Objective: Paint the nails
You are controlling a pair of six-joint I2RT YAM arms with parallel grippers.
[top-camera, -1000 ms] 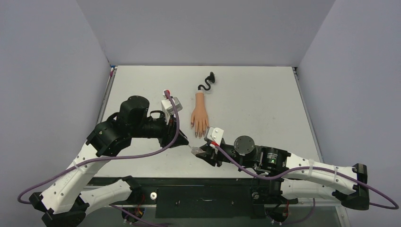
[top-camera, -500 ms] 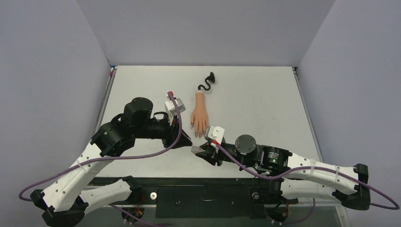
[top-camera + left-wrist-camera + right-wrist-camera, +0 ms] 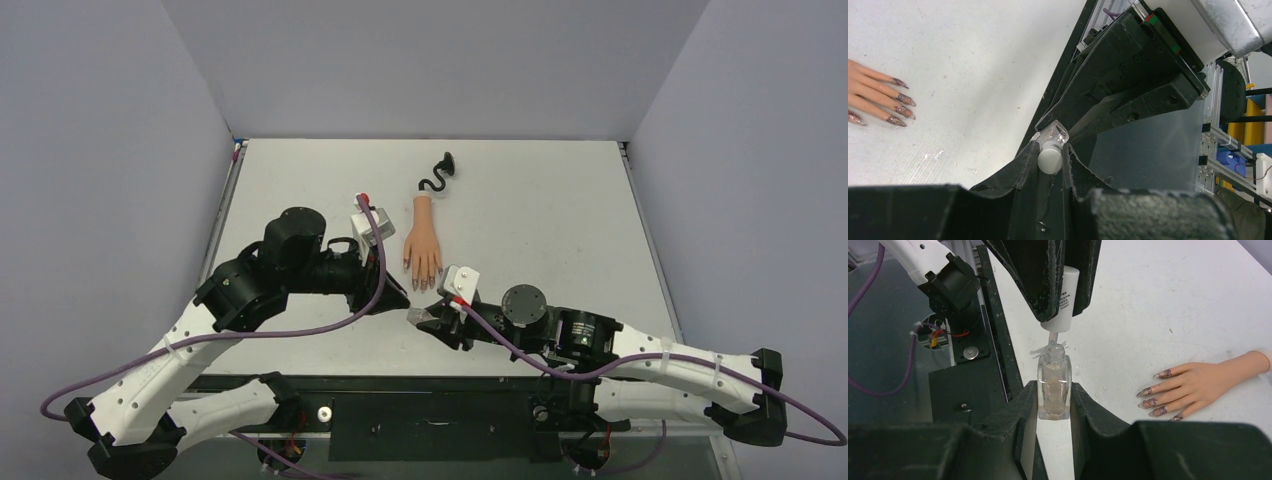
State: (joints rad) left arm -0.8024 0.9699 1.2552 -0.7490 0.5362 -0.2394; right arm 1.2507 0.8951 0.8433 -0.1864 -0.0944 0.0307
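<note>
Counter (image 3: 560, 200): white, carries only the mannequin hand.
Left arm (image 3: 250, 285): elbow bent, forearm reaching right.
Right arm (image 3: 600, 345): low, stretched left.
Mannequin hand (image 3: 423, 245): flat, mid-counter, long axis far-to-near, fingers toward the arm bases.
Right claw (image 3: 1054, 390): clamped on upright polish bottle (image 3: 1053, 400).
Left claw (image 3: 1050, 150): pinching white brush cap (image 3: 1050, 159), stem at bottle neck.
Nails (image 3: 1154, 402): five, dark, pointing nearward, near both claws.

One high overhead view, two close wrist views, mannequin hand (image 3: 423, 250) common to all
</note>
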